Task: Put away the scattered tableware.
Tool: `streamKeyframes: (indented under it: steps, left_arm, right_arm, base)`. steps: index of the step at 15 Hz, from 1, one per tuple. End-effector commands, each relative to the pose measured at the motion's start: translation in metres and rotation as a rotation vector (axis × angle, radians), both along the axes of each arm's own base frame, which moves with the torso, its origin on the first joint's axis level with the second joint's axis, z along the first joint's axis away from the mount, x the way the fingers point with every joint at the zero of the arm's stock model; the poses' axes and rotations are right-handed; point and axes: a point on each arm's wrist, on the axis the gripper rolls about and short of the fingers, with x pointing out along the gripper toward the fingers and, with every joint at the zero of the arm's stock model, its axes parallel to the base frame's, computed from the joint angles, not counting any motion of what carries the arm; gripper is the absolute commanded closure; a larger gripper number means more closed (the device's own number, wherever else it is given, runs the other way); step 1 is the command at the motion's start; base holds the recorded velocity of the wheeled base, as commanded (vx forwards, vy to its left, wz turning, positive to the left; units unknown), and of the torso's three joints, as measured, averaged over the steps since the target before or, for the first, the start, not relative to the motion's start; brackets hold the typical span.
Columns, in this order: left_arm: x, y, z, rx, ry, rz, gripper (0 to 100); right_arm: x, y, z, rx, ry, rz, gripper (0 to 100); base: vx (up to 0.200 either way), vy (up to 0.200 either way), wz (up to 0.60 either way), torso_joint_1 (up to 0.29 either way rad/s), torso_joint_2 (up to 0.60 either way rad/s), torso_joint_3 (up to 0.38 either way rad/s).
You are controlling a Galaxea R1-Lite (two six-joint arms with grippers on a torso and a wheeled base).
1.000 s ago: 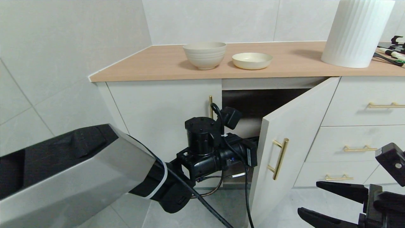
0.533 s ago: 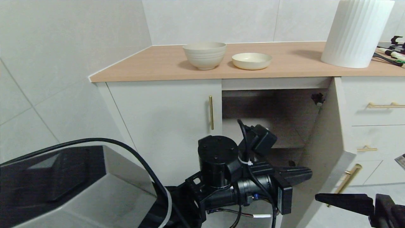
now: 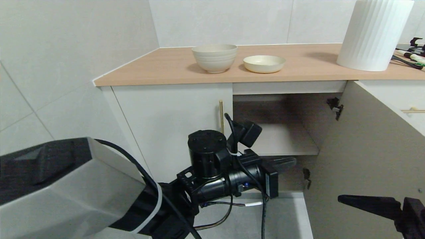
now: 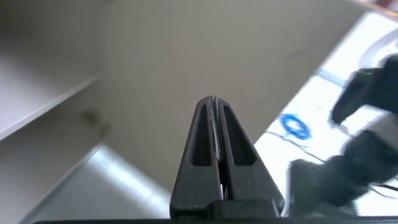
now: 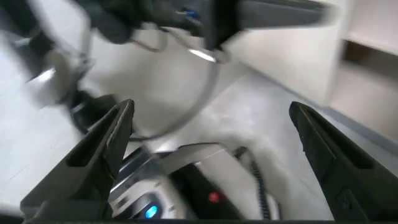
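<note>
Tableware sits on the wooden countertop (image 3: pixel 159 69): a deep ribbed bowl (image 3: pixel 215 58) and, just beside it to the right, a shallow dish (image 3: pixel 264 63). Both are cream, they stand slightly apart, and neither arm touches them. Below them the cabinet door (image 3: pixel 365 159) stands swung wide, showing a pale shelf (image 3: pixel 282 142) inside. The left gripper (image 3: pixel 286 163) lies level in front of that opening, just below the shelf's front edge. Its fingers are pressed flat together with nothing between them. The right gripper (image 5: pixel 210 107) is low on the right, before the door's inner face. Its fingers are spread wide and grip nothing. A tall white ribbed cylinder (image 3: pixel 375 33) stands farther right on the counter.
</note>
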Motion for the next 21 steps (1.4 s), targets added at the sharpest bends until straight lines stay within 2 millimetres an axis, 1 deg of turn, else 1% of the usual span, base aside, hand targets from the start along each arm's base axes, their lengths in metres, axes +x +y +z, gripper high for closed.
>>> streamKeyframes:
  steps: [1, 2, 3, 5, 6, 7, 8, 9, 10, 11, 12, 13, 15, 16, 17, 18, 19, 20, 21]
  left_arm:
    - [0.005, 0.032, 0.020, 0.024, -0.002, 0.071, 100]
    - [0.005, 0.032, 0.020, 0.024, -0.002, 0.071, 100]
    - [0.000, 0.073, 0.038, 0.093, -0.003, 0.147, 100]
    - [-0.003, 0.127, 0.060, 0.137, -0.027, 0.272, 100]
    - [-0.011, 0.154, 0.078, 0.145, -0.037, 0.342, 100]
    - [-0.023, 0.174, 0.091, 0.149, -0.031, 0.384, 100]
    - [-0.030, 0.184, 0.098, 0.155, -0.022, 0.411, 100]
    - [-0.047, 0.204, 0.109, 0.162, -0.008, 0.459, 100]
    - [-0.053, 0.209, 0.111, 0.166, 0.000, 0.469, 100]
    - [-0.070, 0.219, 0.115, 0.178, 0.020, 0.491, 100]
    - [-0.088, 0.226, 0.119, 0.185, 0.033, 0.493, 100]
    - [-0.101, 0.230, 0.122, 0.187, 0.034, 0.500, 0]
    - [-0.121, 0.237, 0.129, 0.175, 0.027, 0.518, 0]
    - [-0.129, 0.240, 0.133, 0.153, 0.016, 0.524, 0]
    - [-0.130, 0.240, 0.134, 0.144, 0.013, 0.525, 0]
    - [-0.131, 0.241, 0.140, 0.123, 0.009, 0.531, 0]
    - [-0.128, 0.240, 0.140, 0.121, 0.014, 0.531, 0]
    - [-0.121, 0.238, 0.143, 0.122, 0.018, 0.535, 0]
    - [-0.115, 0.238, 0.148, 0.116, 0.015, 0.545, 0]
  right_arm:
    - [0.011, 0.006, -0.004, -0.037, 0.027, -0.062, 0]
    - [0.011, 0.006, -0.004, -0.037, 0.027, -0.062, 0]
    - [0.019, 0.009, -0.004, -0.061, 0.025, -0.151, 0]
    - [0.020, 0.009, 0.002, -0.053, 0.005, -0.195, 0]
    - [0.022, 0.010, 0.005, -0.045, -0.001, -0.198, 0]
    - [0.026, 0.009, 0.007, -0.047, 0.000, -0.226, 0]
    - [0.029, 0.008, 0.006, -0.056, 0.008, -0.244, 0]
    - [0.036, 0.009, 0.014, -0.057, 0.010, -0.265, 0]
    - [0.038, 0.010, 0.016, -0.060, 0.011, -0.268, 0]
    - [0.044, 0.013, 0.023, -0.071, 0.020, -0.270, 0]
    - [0.052, 0.019, 0.031, -0.071, 0.017, -0.265, 0]
    - [0.061, 0.026, 0.039, -0.063, 0.008, -0.267, 0]
    - [0.078, 0.039, 0.049, -0.059, 0.003, -0.267, 0]
    - [0.081, 0.041, 0.054, -0.097, 0.029, -0.266, 0]
    - [0.082, 0.042, 0.056, -0.121, 0.041, -0.262, 0]
    - [0.083, 0.042, 0.068, -0.171, 0.080, -0.261, 0]
    - [0.085, 0.040, 0.069, -0.168, 0.083, -0.284, 0]
    - [0.094, 0.036, 0.068, -0.174, 0.087, -0.327, 0]
    - [0.103, 0.037, 0.065, -0.191, 0.099, -0.362, 0]
  base:
    - [0.000, 0.000, 0.00, 0.000, 0.00, 0.000]
    - [0.000, 0.000, 0.00, 0.000, 0.00, 0.000]
    - [0.000, 0.000, 0.00, 0.000, 0.00, 0.000]
    - [0.000, 0.000, 0.00, 0.000, 0.00, 0.000]
    - [0.000, 0.000, 0.00, 0.000, 0.00, 0.000]
    - [0.000, 0.000, 0.00, 0.000, 0.00, 0.000]
    - [0.000, 0.000, 0.00, 0.000, 0.00, 0.000]
    - [0.000, 0.000, 0.00, 0.000, 0.00, 0.000]
    - [0.000, 0.000, 0.00, 0.000, 0.00, 0.000]
    - [0.000, 0.000, 0.00, 0.000, 0.00, 0.000]
    - [0.000, 0.000, 0.00, 0.000, 0.00, 0.000]
    - [0.000, 0.000, 0.00, 0.000, 0.00, 0.000]
    - [0.000, 0.000, 0.00, 0.000, 0.00, 0.000]
    - [0.000, 0.000, 0.00, 0.000, 0.00, 0.000]
    - [0.000, 0.000, 0.00, 0.000, 0.00, 0.000]
    - [0.000, 0.000, 0.00, 0.000, 0.00, 0.000]
    - [0.000, 0.000, 0.00, 0.000, 0.00, 0.000]
    - [0.000, 0.000, 0.00, 0.000, 0.00, 0.000]
    - [0.000, 0.000, 0.00, 0.000, 0.00, 0.000]
